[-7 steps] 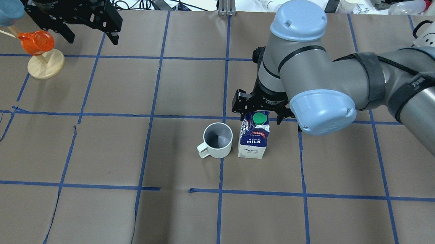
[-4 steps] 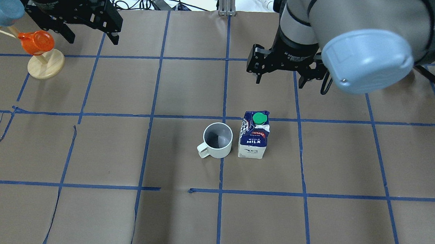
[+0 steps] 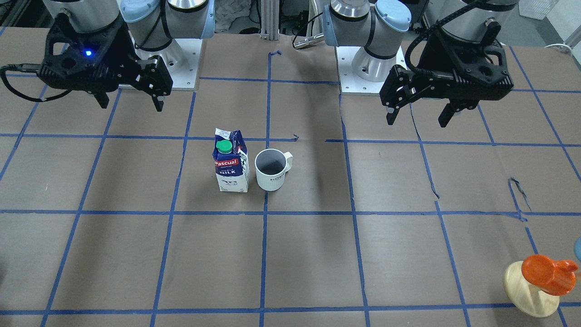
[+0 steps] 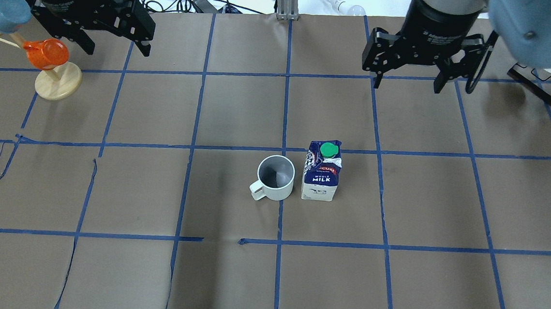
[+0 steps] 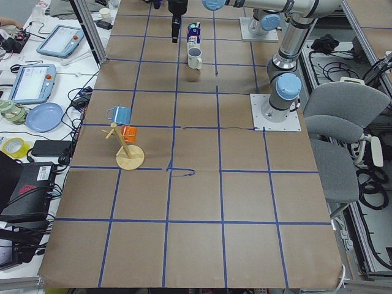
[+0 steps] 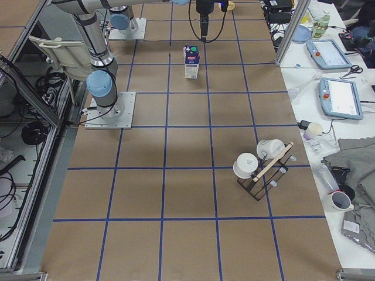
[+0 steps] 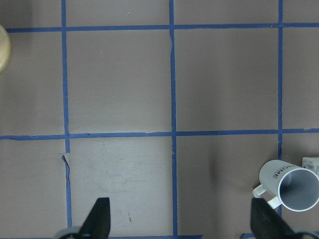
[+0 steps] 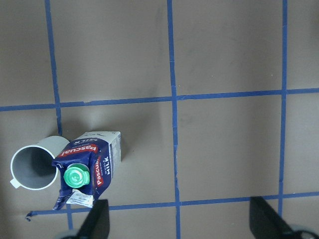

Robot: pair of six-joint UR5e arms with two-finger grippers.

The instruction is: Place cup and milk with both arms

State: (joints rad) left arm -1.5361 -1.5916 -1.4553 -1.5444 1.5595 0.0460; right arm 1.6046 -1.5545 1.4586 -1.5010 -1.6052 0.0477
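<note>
I'm reading "Pascual" and "WHOLE MILK" on the milk [image 3: 231,165], which is standing upright mid-table just beside the cup [image 3: 271,170] lettered "HOME". The right gripper [image 4: 408,86], at the carton a second ago, is now hanging well back, spread wide and empty. The left gripper [image 4: 118,51] is hovering wide too, holding nothing.

Matt brown paper [image 4: 239,118], glossy milk carton [image 4: 321,178], smooth cup [image 4: 276,180]
</note>
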